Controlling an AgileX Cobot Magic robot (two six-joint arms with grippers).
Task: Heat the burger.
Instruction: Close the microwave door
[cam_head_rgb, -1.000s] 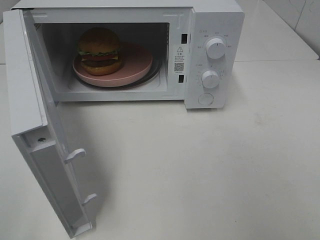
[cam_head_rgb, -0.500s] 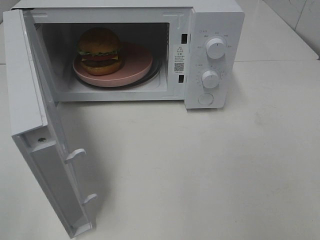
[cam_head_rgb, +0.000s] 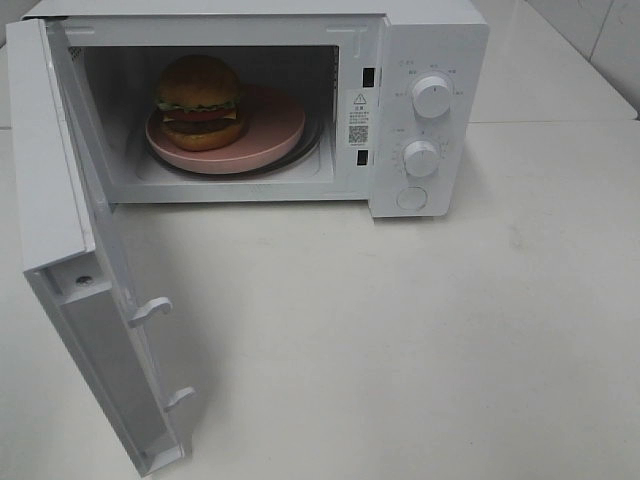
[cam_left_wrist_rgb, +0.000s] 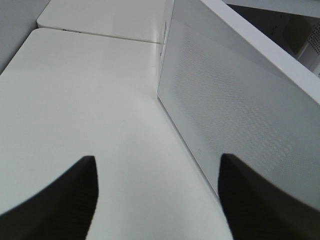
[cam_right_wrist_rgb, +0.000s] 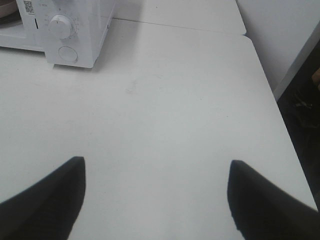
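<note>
You have the burger (cam_head_rgb: 198, 100) inside the open microwave (cam_head_rgb: 430, 40), on the left part of a round pink plate (cam_head_rgb: 275, 128); its rear side is hidden from you. On the cavity's right frame a sticker (cam_head_rgb: 358, 118) bears a warning triangle and a QR code; its print, like the markings round the upper knob (cam_head_rgb: 432, 96) and lower knob (cam_head_rgb: 421, 158), is too small to read; a round button (cam_head_rgb: 412, 198) sits beneath them. The door (cam_head_rgb: 60, 200) stands swung wide to the left, its two latch hooks (cam_head_rgb: 150, 308) pointing over the counter (cam_head_rgb: 420, 340); its lowest corner is just inside the frame. In front of the cavity the counter runs broad; on the right it ends at an edge with a dark gap beyond. Your left pincer (cam_left_wrist_rgb: 156, 165) is spread wide, close beside the door's dotted outer face; your right pincer (cam_right_wrist_rgb: 156, 167) is spread too, above the counter off the microwave's knob side; only the dark fingertips of each show.
</note>
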